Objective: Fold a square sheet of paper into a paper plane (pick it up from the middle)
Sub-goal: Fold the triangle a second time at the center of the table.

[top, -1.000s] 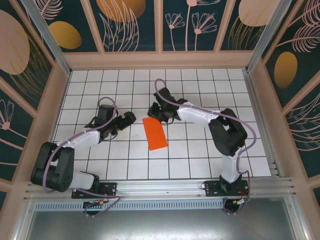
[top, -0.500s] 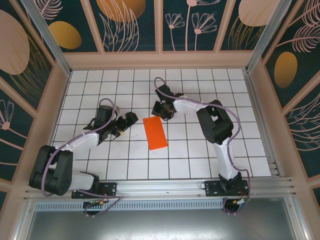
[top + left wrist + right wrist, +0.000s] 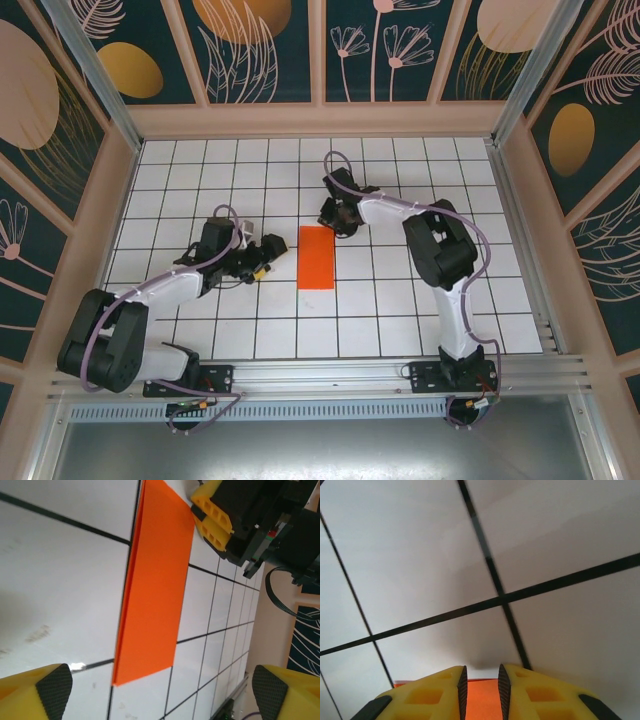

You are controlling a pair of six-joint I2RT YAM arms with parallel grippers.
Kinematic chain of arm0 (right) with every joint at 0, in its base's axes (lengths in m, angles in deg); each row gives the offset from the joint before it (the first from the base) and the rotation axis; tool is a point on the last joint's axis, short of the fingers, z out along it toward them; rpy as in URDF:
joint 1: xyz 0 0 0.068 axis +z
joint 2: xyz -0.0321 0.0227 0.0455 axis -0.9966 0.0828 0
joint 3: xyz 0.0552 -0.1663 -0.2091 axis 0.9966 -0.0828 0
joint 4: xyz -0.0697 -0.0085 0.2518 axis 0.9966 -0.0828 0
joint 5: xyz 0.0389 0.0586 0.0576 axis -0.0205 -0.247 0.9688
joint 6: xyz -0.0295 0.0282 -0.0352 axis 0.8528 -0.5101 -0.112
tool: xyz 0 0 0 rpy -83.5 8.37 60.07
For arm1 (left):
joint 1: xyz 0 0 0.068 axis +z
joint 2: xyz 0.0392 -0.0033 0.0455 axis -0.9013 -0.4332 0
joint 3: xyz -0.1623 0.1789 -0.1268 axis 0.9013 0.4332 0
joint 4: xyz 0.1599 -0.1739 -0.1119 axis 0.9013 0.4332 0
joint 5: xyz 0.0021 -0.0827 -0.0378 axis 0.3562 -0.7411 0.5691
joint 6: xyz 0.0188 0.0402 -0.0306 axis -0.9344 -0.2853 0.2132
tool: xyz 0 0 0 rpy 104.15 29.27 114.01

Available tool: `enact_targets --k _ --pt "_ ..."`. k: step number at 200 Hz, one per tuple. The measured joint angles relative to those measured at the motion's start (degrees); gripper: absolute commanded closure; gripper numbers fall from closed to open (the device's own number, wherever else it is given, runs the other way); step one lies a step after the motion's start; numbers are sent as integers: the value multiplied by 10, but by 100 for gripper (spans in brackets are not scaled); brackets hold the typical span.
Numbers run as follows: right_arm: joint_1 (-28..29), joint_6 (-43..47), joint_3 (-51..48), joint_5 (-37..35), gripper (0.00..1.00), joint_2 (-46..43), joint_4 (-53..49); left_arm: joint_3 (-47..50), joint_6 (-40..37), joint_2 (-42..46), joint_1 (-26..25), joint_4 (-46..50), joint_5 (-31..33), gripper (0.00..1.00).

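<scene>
**Folded sheet flat btwn your tools**

Your left tool [image 3: 267, 256] gapes wide, empty. The square sheet of paper [image 3: 316, 258], folded to a strip, lies flat on the worktop [image 3: 400, 290] just ahead of its tips, prob. lined up for the long edge. Right tool [image 3: 338, 220] is nearly closed, gripping nothing visible, at the sheet's far end, likely pinning it.

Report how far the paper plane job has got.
Done: the square sheet of paper lies on the table folded in half, a narrow strip. In hand: the right gripper sits nearly closed at its far end, grip unclear; the left gripper hovers open beside it. Remaining: nose folds, wing creases; no dart shape yet.
</scene>
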Motion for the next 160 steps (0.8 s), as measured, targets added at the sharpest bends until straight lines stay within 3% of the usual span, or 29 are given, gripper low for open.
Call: enact_targets --k 52,160 --pt "-5 53 -34 27 70 -34 4 -25 34 -51 -54 -3 3 20" --pt "-10 78 -14 52 71 -8 -18 -82 22 -99 -79 56 35 22"
